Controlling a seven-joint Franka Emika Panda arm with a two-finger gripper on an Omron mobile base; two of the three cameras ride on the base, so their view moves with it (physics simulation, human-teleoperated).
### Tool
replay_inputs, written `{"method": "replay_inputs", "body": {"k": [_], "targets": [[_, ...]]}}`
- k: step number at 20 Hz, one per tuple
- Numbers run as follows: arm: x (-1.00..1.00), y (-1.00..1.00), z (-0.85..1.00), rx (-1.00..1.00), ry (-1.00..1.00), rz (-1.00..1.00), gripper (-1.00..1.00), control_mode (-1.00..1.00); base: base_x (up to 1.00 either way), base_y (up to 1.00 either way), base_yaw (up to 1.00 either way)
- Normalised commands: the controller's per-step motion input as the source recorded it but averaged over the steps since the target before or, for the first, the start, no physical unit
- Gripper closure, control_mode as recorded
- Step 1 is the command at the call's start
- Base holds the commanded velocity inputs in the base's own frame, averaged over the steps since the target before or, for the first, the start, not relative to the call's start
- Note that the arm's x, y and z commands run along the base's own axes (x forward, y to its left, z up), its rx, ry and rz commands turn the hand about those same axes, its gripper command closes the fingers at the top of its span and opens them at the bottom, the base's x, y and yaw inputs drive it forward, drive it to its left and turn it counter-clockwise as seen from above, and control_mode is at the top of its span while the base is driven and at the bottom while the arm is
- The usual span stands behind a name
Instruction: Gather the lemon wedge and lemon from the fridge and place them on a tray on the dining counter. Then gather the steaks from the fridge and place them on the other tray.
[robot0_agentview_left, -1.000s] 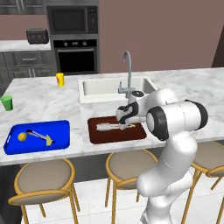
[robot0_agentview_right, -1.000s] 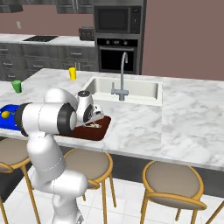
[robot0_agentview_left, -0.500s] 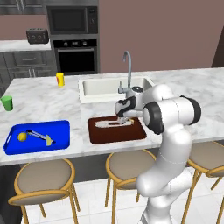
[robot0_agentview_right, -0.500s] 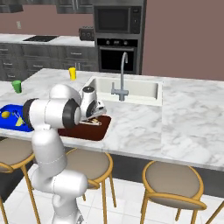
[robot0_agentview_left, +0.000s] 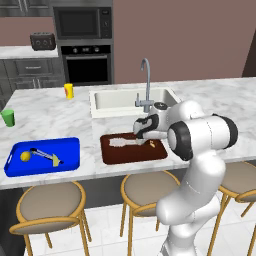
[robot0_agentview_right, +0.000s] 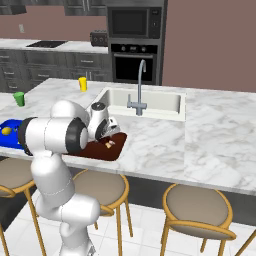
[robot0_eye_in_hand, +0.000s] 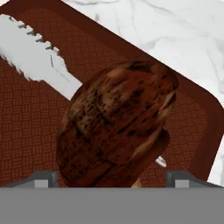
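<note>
My gripper (robot0_eye_in_hand: 112, 180) hovers over the brown tray (robot0_eye_in_hand: 26, 122) and stands open, its fingertips (robot0_eye_in_hand: 41, 178) wide apart on either side of a dark brown steak (robot0_eye_in_hand: 118, 122). The steak rests on the tray, and a gap shows at each fingertip. A pale, jagged-edged flat piece (robot0_eye_in_hand: 39, 57) lies on the same tray behind it. In the left base view my gripper (robot0_agentview_left: 141, 131) is low over the brown tray (robot0_agentview_left: 112, 152). To the left, the blue tray (robot0_agentview_left: 70, 145) holds the lemon (robot0_agentview_left: 25, 156) and the lemon wedge (robot0_agentview_left: 56, 161).
The sink (robot0_agentview_left: 120, 100) with its faucet (robot0_agentview_left: 146, 82) lies just behind the brown tray. A yellow cup (robot0_agentview_left: 69, 90) and a green cup (robot0_agentview_left: 8, 117) stand on the counter at the left. Stools (robot0_agentview_left: 145, 187) line the near side of the counter.
The jaws stand open around the steak, which still rests on the brown tray. The hand has shifted slightly right over the tray.
</note>
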Motion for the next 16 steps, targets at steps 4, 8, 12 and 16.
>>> {"method": "replay_inputs", "body": {"k": [4, 8, 12, 16], "targets": [[0.04, 0.0, 0.26, 0.0, -0.05, 0.0, -1.0, -1.0, 0.0, 0.0, 0.0], [-0.07, 0.07, 0.54, 0.0, -0.03, 0.0, -1.0, -1.0, 0.0, 0.0, 0.0], [-0.29, 0.08, 0.67, 0.0, 0.0, 0.0, -1.0, -1.0, 0.0, 0.0, 0.0], [-0.37, 0.01, 0.85, 0.0, 0.0, 0.0, -1.0, -1.0, 0.0, 0.0, 0.0]]}}
